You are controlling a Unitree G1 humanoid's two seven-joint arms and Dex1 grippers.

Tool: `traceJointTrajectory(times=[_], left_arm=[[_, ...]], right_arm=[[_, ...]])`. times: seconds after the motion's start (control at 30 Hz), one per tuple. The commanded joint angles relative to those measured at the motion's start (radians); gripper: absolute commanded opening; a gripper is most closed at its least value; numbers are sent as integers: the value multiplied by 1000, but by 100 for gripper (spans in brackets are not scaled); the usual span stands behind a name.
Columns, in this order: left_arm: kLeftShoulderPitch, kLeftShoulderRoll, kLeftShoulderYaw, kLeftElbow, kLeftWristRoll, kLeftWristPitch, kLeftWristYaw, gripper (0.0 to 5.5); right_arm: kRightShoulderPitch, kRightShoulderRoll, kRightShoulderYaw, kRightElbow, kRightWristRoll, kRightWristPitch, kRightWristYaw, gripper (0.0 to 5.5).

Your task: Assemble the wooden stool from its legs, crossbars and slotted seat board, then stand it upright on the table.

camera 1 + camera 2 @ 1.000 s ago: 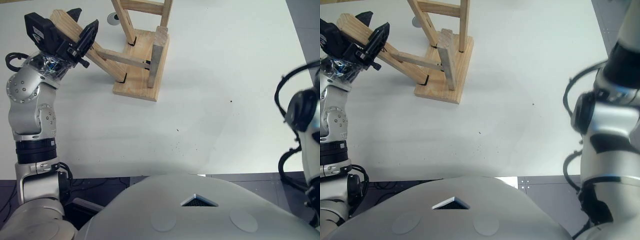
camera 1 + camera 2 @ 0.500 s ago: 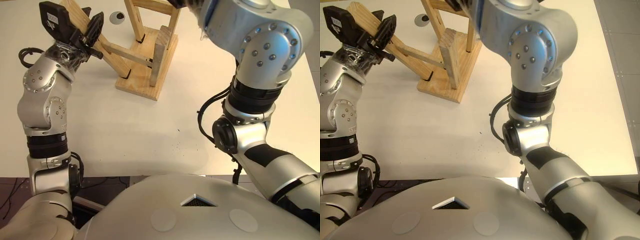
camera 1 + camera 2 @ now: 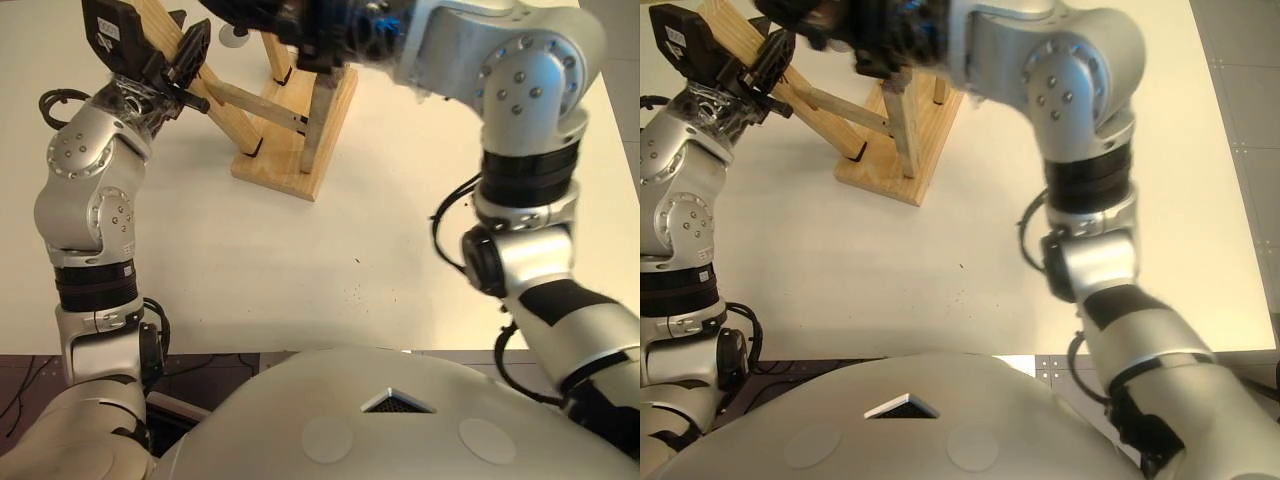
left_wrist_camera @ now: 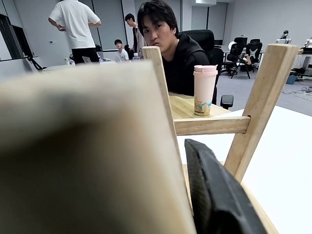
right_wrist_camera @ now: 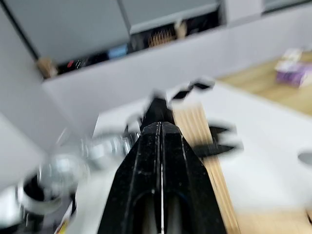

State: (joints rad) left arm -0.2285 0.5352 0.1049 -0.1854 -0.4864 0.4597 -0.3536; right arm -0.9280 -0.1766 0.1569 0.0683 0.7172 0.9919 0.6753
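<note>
The wooden stool (image 3: 290,150) lies tipped on the white table, seat board down and legs in the air. My left gripper (image 3: 165,55) is at the far left, shut on one slanted leg (image 3: 225,115). In the left wrist view that leg (image 4: 87,156) sits against a black finger (image 4: 219,195), with two more legs and a crossbar (image 4: 209,125) beyond. My right arm stretches across above the stool. Its blurred gripper (image 3: 250,15) hovers over the upper legs, fingers (image 5: 161,146) pressed together with nothing between them.
The bare white table (image 3: 420,220) spreads to the right of the stool and towards me. Dark specks (image 3: 355,290) lie near the front edge. A pink cup (image 4: 204,90) stands on another table behind.
My right arm has swung in from the right, and its gripper has moved leftward over the stool's legs. The left gripper keeps its hold on the leg. The head camera has not shifted.
</note>
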Motion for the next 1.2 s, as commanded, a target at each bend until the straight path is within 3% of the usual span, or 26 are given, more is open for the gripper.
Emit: traceJointTrajectory(times=[0.03, 0.17, 0.37, 0.47, 0.73, 0.87, 1.07, 1.17, 1.2], left_arm=[[65, 12, -71, 45, 30, 78, -74, 133], [37, 12, -101, 87, 29, 80, -121, 133], [1, -3, -144, 101, 28, 94, -151, 133], [13, -8, -150, 95, 27, 101, -148, 133], [15, -25, -150, 56, 12, 123, -130, 133], [20, -24, -163, 47, 24, 116, -132, 133], [104, 28, -300, -19, 172, -183, -284, 133], [90, 24, -313, 32, 179, -198, -250, 135], [76, 20, -299, 44, 156, -181, -235, 175]], right_arm=[[-154, -131, 152, 256, -172, -305, 461, 0], [-313, -92, 158, 696, -273, -534, 762, 0], [-336, 33, 142, 1017, -426, -783, 836, 0], [-282, 76, 138, 1031, -465, -822, 859, 0], [-120, 142, 260, 1112, -692, -918, 745, 0], [-166, 136, 191, 1135, -646, -889, 716, 0], [-170, 137, 78, 1125, -620, -822, 683, 0], [-160, 124, 33, 1106, -616, -811, 641, 0], [-161, 107, 9, 1086, -601, -800, 638, 0]])
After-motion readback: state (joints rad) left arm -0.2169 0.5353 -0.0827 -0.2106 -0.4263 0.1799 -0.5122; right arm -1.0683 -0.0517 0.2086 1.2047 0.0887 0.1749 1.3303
